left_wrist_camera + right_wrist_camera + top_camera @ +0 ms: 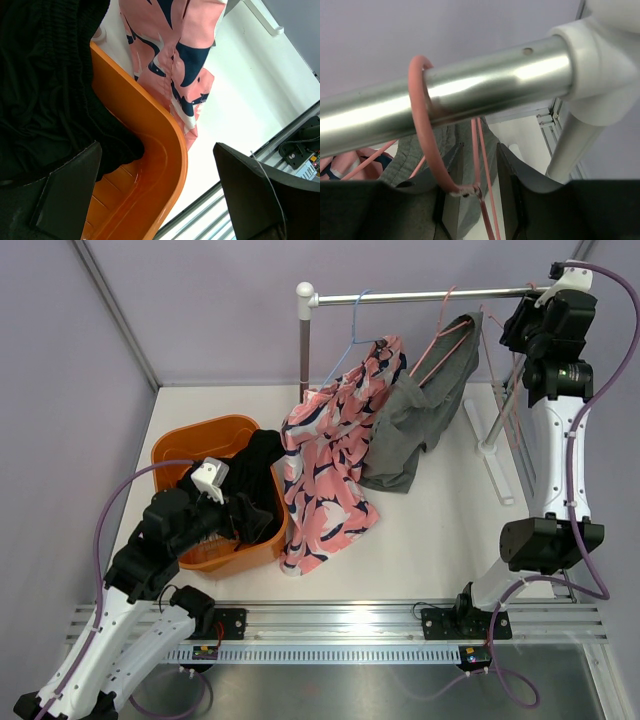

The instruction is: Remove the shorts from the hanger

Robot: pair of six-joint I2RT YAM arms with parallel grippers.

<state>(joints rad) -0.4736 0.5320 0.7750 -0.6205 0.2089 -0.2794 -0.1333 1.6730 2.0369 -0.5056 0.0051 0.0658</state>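
Grey shorts (420, 425): hanging on the pink hanger (447, 332) from the rail (420, 297), just right of the pink shorts (335, 470). They are on the hanger, not yet off.
Right gripper (479, 162): up at the rail's right end, tucked under the hook. An empty hanger's neck wires run through a narrow gap between its fingers (no clear pinch on them). It is letting go of that hanger on the rail.
Left gripper (157, 150): fingers spread wide and holding nothing, hovering over the basket (200, 435), well apart from the rail. That looks like the drop-off spot.
Black garment (255, 475): heaped in the basket's right side, under the left gripper.
Count: three garments (grey, pink, black). Two loaded hangers, the pink hanger and a blue hanger (352, 325). More pink wire beside the right gripper, number unclear. One basket, one rail.
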